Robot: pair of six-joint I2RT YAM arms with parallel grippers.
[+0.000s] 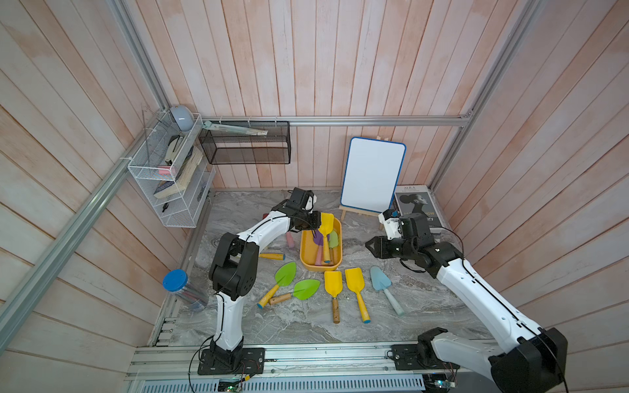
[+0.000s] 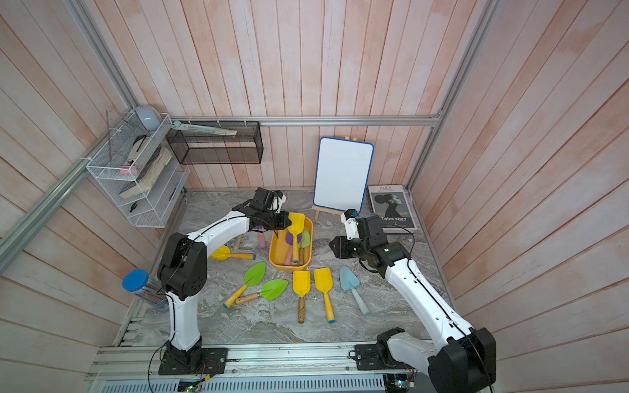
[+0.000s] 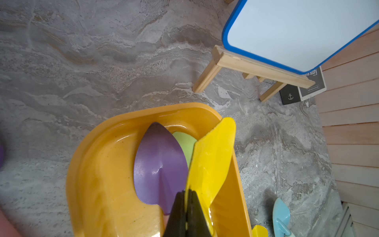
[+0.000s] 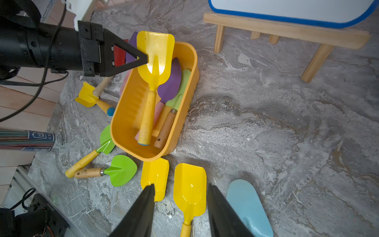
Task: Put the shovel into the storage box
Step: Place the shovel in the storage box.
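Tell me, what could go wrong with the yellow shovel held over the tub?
The left claw pinches the yellow shovel only by its blade edge, so it might slip or twist. The blade reaches over the rim of the tub; released here, it may stay propped on the rim.

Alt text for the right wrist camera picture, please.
The left gripper pinches the blade of a yellow shovel whose handle lies in the storage box. Other shovels lie on the marble table under the open right gripper.
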